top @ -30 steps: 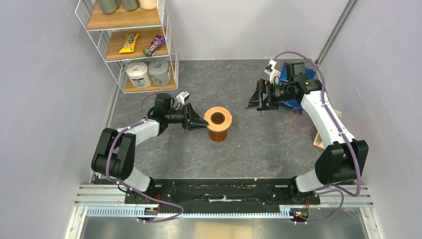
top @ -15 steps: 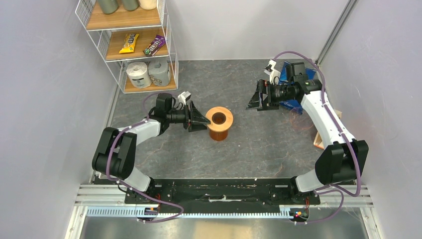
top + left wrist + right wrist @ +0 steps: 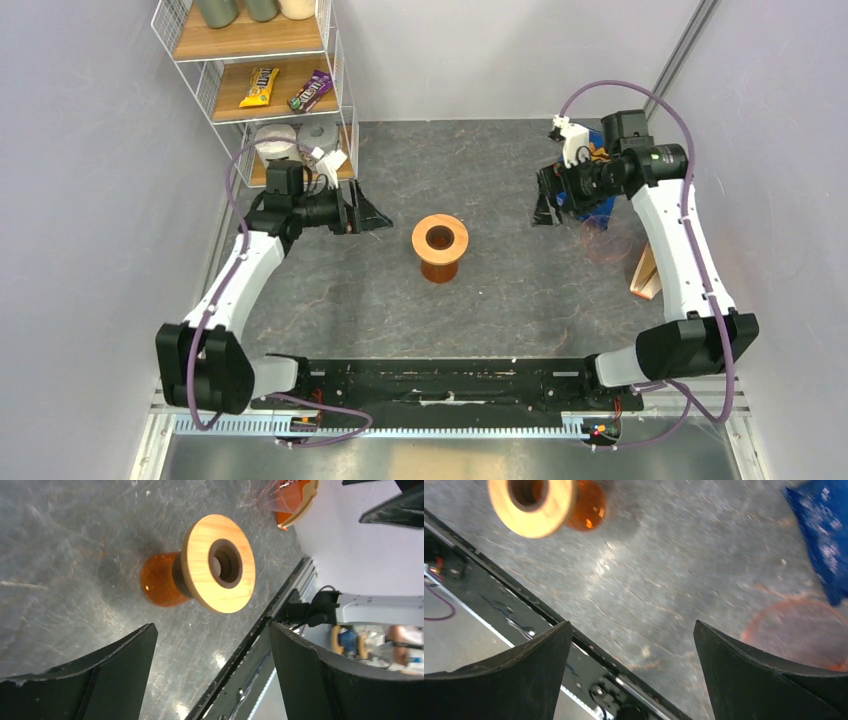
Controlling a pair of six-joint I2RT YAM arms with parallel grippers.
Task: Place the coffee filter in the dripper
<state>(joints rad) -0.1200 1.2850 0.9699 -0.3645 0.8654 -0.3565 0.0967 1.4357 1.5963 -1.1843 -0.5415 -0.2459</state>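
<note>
The dripper [image 3: 439, 246] stands upright mid-table, an orange-brown hourglass with a wide wooden rim and a dark centre hole; nothing lies in it. It also shows in the left wrist view as the dripper [image 3: 210, 570] and in the right wrist view as the dripper [image 3: 531, 502]. My left gripper [image 3: 380, 218] hangs open to its left, apart from it, with nothing between the jaws [image 3: 211, 625]. My right gripper [image 3: 540, 212] is open and empty [image 3: 632, 622] at the far right. I cannot make out the coffee filter for certain.
A blue crisp bag [image 3: 824, 540] lies under the right arm, with a clear orange ring [image 3: 606, 241] beside it. A light-brown flat piece [image 3: 645, 272] leans at the right wall. A wire shelf [image 3: 255, 90] with paper rolls and snacks stands back left.
My left gripper has opened wide and drawn back up and left, away from the dripper's rim. The right arm has pulled back to the right, over the blue bag. The dripper has stayed put.
</note>
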